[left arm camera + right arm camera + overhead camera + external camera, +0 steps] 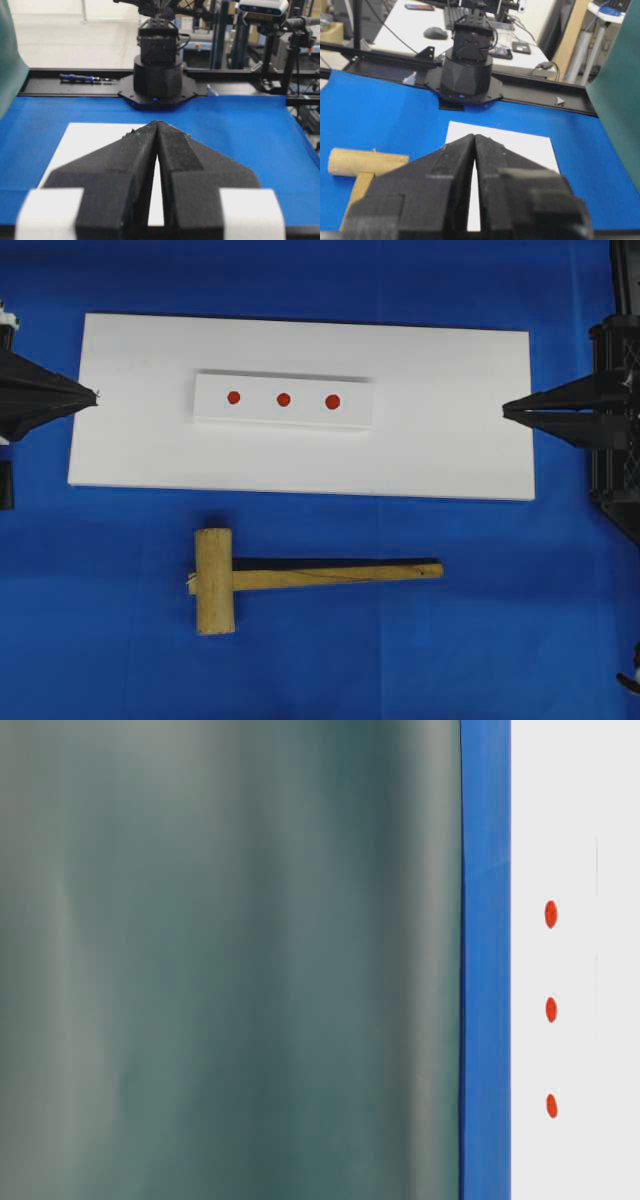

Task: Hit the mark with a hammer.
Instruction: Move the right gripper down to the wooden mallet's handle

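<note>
- Both arms parked: left gripper (pixel 95 395) and right gripper (pixel 505 408) clenched, holding nothing, tips facing across the white board (pixel 450 440).
- Hammer (pixel 300 577) lies untouched on blue cloth (pixel 500 620), nearer me than both grippers, handle toward the right one, I judge for an easy pickup.
- Three red marks (pixel 283 399) sit between the grippers.
</note>
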Robot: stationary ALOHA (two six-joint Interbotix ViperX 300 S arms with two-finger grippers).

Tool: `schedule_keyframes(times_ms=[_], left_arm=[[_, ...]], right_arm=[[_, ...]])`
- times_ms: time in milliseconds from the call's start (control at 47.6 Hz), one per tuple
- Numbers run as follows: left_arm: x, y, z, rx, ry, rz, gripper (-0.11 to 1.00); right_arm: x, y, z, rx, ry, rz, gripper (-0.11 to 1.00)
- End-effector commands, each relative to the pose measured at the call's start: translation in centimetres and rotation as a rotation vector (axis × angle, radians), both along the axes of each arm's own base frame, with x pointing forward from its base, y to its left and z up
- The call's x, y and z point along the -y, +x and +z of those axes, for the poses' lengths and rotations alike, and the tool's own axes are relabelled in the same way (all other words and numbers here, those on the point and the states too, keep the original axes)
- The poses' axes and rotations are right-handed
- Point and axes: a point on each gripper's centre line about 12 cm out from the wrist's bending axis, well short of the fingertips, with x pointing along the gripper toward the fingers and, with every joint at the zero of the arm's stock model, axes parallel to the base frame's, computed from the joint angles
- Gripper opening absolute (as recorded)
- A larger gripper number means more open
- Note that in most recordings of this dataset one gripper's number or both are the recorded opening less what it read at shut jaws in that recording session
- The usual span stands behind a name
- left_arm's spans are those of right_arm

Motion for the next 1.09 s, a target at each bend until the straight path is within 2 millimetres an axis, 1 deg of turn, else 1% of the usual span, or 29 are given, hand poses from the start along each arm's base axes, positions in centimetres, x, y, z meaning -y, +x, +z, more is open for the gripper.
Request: schedule_keyframes(times_ms=[0,42,105,231,336,441,525,609,672,735,904,925,946,967,1072], left_arm=[[0.4,0.3,0.2,-0.011,-0.014,-0.018,0.00],[0.4,0.3,0.1,-0.015,-0.014,-0.018,0.00],[0.4,0.3,0.1,-0.020,-0.014,-0.018,0.00],[0.4,0.3,0.0,-0.022,-0.014,-0.018,0.00],[0.4,0.3,0.0,-0.023,-0.014,-0.018,0.00],[0.4,0.3,-0.2,-0.029,-0.015,-0.018,0.00],[0.4,0.3,-0.2,-0.031,-0.015,-0.018,0.00],[0.4,0.3,-0.4,-0.035,-0.013,-0.018,0.00],[0.4,0.3,-0.3,-0.034,-0.014,-0.018,0.00],[0.4,0.3,-0.4,-0.035,-0.013,-0.018,0.00],[0.4,0.2,-0.6,-0.040,-0.013,-0.018,0.00],[0.3,0.3,-0.6,-0.041,-0.015,-0.018,0.00],[0.4,0.3,-0.6,-0.041,-0.013,-0.018,0.00],[0.4,0.2,-0.6,-0.041,-0.013,-0.018,0.00],[0.4,0.2,-0.7,-0.045,-0.015,-0.019,0.00]], right_arm=[[-0.4,0.6,0.8,0.006,0.005,0.018,0.00],[-0.6,0.8,0.7,-0.012,0.004,0.031,-0.01],[-1.2,1.6,0.8,-0.054,0.009,0.058,-0.06],[-2.6,3.1,0.7,-0.122,0.029,0.112,-0.06],[-3.7,4.8,0.3,-0.172,0.053,0.146,-0.06],[-4.5,7.0,-0.9,-0.244,0.088,0.158,-0.05],[-4.8,8.8,-2.1,-0.302,0.121,0.153,-0.02],[-5.2,10.7,-3.4,-0.366,0.149,0.146,0.06],[-5.8,11.9,-4.4,-0.406,0.157,0.151,0.17],[-6.5,13.1,-5.4,-0.441,0.154,0.160,0.33],[-8.1,15.8,-8.5,-0.511,0.145,0.180,0.84],[-8.4,16.2,-9.1,-0.514,0.144,0.184,0.88],[-8.7,16.5,-9.4,-0.513,0.144,0.188,0.91],[-8.8,16.7,-9.7,-0.510,0.146,0.190,0.91],[-9.5,17.9,-11.4,-0.487,0.166,0.191,0.87]])
